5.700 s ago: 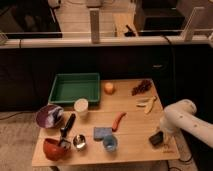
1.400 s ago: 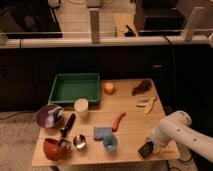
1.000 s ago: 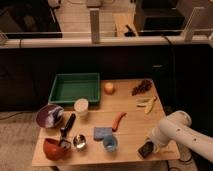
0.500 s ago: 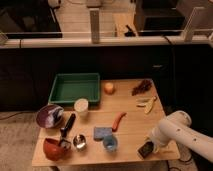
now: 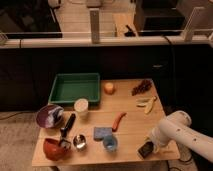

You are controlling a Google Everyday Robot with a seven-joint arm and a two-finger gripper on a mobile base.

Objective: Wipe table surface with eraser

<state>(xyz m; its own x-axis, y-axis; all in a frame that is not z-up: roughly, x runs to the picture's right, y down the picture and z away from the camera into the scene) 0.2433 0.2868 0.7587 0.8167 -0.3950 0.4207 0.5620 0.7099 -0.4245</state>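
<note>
The table surface (image 5: 130, 112) is a light wooden top with plank lines. The eraser (image 5: 145, 149), a small dark block, lies near the front right corner of the table. My gripper (image 5: 150, 146) is at the end of the white arm (image 5: 175, 131) that reaches in from the right. It sits right at the eraser, low over the tabletop. The arm hides part of the eraser.
A green tray (image 5: 75, 87) stands at the back left. An orange (image 5: 108, 88), grapes (image 5: 142, 87), a banana (image 5: 146, 104), a red chilli (image 5: 118, 121), a blue block (image 5: 102, 133), a blue cup (image 5: 110, 145), a white cup (image 5: 81, 106), a purple bowl (image 5: 49, 116) and a red bowl (image 5: 54, 148) lie around.
Since 5.7 s ago the arm and eraser moved a little left and toward the front edge. Over the last second nothing has visibly moved.
</note>
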